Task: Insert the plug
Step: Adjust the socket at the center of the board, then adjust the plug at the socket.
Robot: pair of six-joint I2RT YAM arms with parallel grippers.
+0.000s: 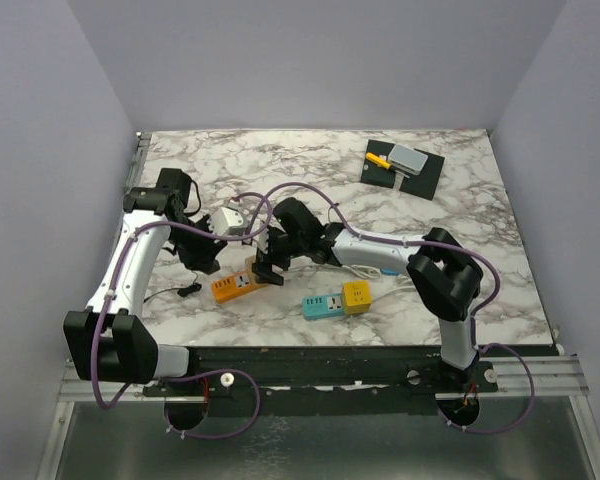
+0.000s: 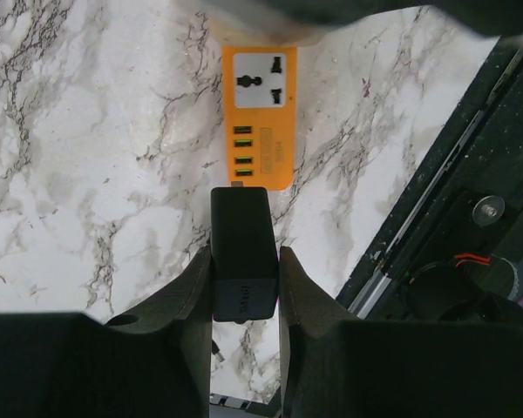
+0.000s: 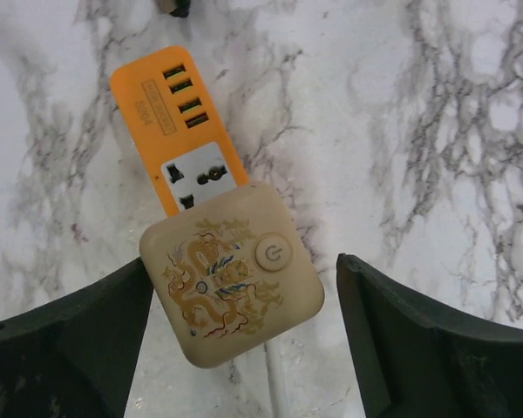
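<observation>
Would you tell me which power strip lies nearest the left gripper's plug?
The orange power strip, just ahead of the black plug in the left gripper; the teal-and-yellow strip lies farther right.

A robotics lab cell: plain lilac walls (image 1: 310,60) enclose a marble-print tabletop (image 1: 280,160)

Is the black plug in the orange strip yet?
Out: black plug, in left tool, sits beyond the orange strip; socket empty.
</observation>
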